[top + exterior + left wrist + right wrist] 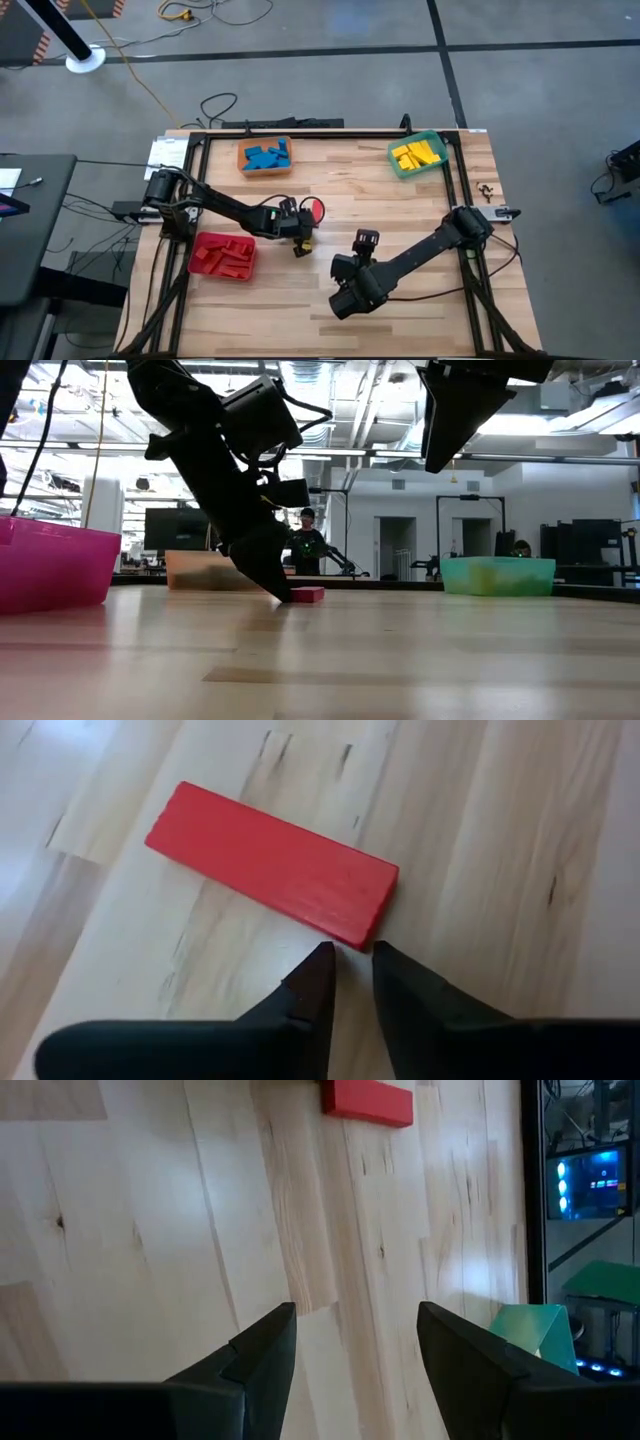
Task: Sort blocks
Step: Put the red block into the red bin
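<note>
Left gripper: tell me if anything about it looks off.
The left gripper is nearly shut on nothing: its fingertips almost meet at the corner of the lone red block, which lies flat on the table, outside the jaws. It looks like a missed grab.

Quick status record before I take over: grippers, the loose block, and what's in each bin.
left gripper: nearly shut, empty, tips at the table beside the red block's end
right gripper: open, empty, hovering over bare table
red block: lying flat on the table, ungripped
orange bin: blue blocks
green bin: yellow blocks
red bin: red blocks
</note>
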Available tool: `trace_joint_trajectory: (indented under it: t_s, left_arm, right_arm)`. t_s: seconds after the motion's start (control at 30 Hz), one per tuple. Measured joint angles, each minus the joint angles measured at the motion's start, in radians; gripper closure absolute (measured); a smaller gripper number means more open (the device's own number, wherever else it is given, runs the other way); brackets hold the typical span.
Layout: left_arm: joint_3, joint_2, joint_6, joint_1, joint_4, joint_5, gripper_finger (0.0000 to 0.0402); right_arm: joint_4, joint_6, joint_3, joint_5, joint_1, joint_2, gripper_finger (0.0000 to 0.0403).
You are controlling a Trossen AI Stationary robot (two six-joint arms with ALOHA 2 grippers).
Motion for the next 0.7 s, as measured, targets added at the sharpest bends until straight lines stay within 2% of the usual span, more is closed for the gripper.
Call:
trace_joint_trajectory:
  t_s: [0.13, 0.23, 0.4, 0.57, 0.7]
  left_arm:
    - [0.0, 0.0, 0.032, -0.01, -0.012, 0.023, 0.0349]
    - [0.0, 0.001, 0.02, -0.014, -0.012, 0.003, 0.0349]
    - [-0.002, -0.004, 0.017, -0.015, 0.0, 0.005, 0.0321]
    - [-0.004, -0.004, 0.054, -0.013, 0.061, 0.09, 0.0264]
    - [-0.005, 0.0, 0.086, 0.002, 0.134, 0.251, 0.0227]
  right_arm:
    - [0.0, 0.002, 0.0, -0.001, 0.002, 0.0, 0.018]
    - [0.0, 0.007, 0.0, -0.001, 0.001, 0.0, 0.018]
    - [0.039, 0.003, -0.006, -0.001, -0.016, 0.0, 0.018]
    - [0.098, -0.017, -0.062, -0.008, -0.035, 0.0, 0.018]
    - [0.13, -0.016, -0.111, -0.031, -0.047, 0.001, 0.018]
